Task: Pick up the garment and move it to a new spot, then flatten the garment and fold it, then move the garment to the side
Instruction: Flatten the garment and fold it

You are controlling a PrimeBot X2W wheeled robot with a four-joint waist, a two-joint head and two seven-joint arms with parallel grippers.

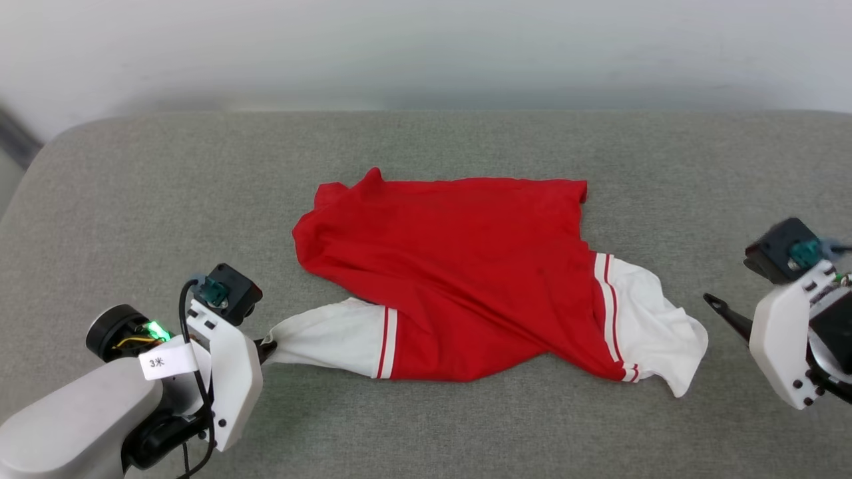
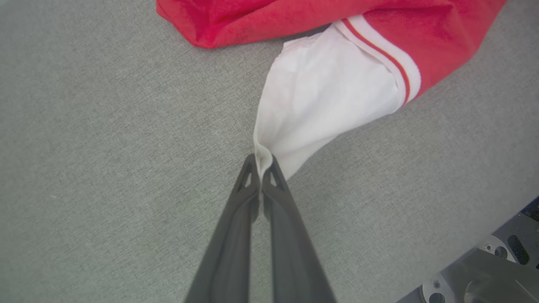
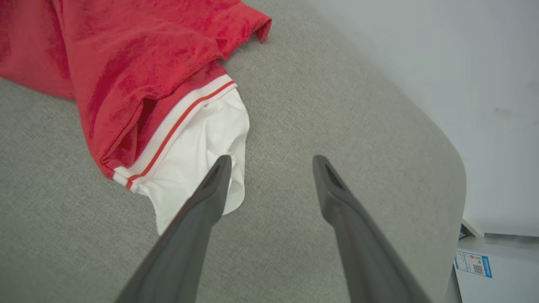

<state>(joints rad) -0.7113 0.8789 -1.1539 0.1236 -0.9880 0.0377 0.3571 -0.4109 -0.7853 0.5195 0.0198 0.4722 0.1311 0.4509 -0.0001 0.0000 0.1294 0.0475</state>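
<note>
The garment (image 1: 466, 266) is a red jersey with white sleeves and red-white striped trim, spread loosely on the grey cushion with its plain side up. My left gripper (image 2: 261, 166) is shut on the tip of the left white sleeve (image 2: 320, 101), which is pulled out toward it (image 1: 266, 349). My right gripper (image 3: 271, 162) stands open just off the right white sleeve (image 3: 202, 147), with nothing between its fingers. In the head view it (image 1: 715, 305) sits a little to the right of that sleeve (image 1: 655, 326).
The grey cushion (image 1: 133, 199) runs the full width, with a rounded back left corner and a pale wall behind it. Past its edge the right wrist view shows white floor and a box with a blue label (image 3: 473, 263).
</note>
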